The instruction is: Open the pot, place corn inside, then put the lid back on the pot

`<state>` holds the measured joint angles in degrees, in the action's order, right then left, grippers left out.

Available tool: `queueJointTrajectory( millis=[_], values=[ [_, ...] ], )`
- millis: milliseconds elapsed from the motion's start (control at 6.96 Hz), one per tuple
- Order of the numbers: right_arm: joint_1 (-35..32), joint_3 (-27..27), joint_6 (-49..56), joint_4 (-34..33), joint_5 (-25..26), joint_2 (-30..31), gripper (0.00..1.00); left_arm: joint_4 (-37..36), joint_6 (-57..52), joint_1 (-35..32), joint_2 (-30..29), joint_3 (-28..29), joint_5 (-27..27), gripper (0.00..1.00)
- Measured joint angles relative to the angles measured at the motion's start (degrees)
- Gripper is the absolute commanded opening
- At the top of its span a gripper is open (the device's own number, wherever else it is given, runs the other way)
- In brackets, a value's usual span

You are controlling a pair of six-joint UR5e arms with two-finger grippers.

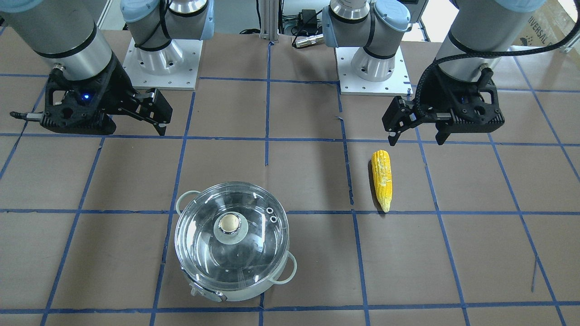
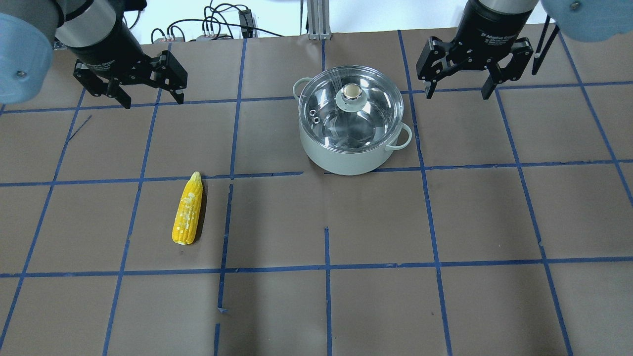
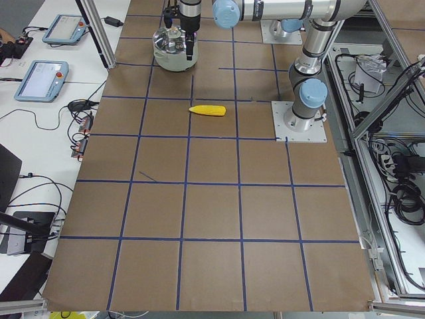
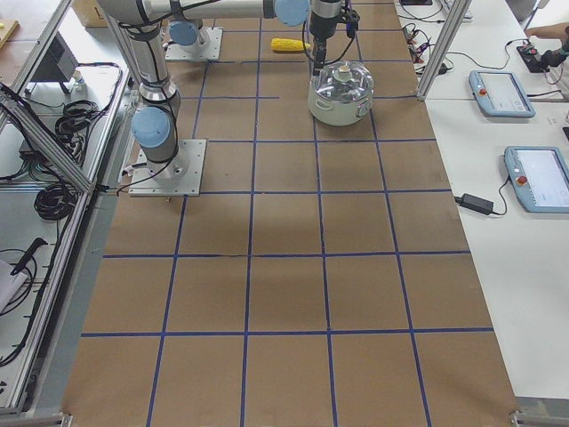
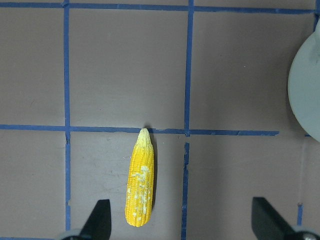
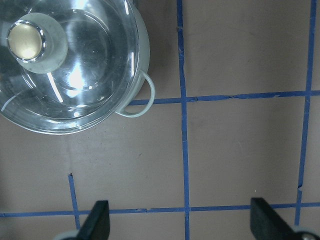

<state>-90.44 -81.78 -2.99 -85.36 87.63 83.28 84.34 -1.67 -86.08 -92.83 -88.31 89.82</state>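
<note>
The corn cob (image 2: 188,210) lies flat on the brown table (image 2: 470,217), tip pointing away from the robot, well apart from the pot (image 2: 346,160). The glass lid (image 2: 361,121) sits closed on the pot, and only shiny steel shows through it. The left gripper (image 2: 153,101) hovers high on the corn's side, pointing down, jaws spread wide, holding nothing. The right gripper (image 2: 457,94) hovers high beside the pot, equally wide.

The left gripper (image 2: 153,101) and the right gripper (image 2: 457,94) are held raised and pointed downward, jaws spread wide, nothing gripped.
</note>
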Motion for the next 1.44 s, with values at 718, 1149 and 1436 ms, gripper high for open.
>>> queueJointTrajectory(
  millis=[718,1149,1436],
  values=[
    [0.0,-1.0,-0.06,0.07,-0.03,2.25,1.0,0.03,0.0,0.04,0.06,-0.01,-0.01,1.0],
    [-0.05,-4.97,-0.17,-1.86,0.01,5.4,1.0,0.03,-0.5,0.18,0.3,-0.59,0.24,1.0],
    [-0.08,-5.15,-0.18,-2.27,0.09,5.6,1.0,0.08,-6.45,2.74,0.07,-1.41,0.02,1.0]
  ],
)
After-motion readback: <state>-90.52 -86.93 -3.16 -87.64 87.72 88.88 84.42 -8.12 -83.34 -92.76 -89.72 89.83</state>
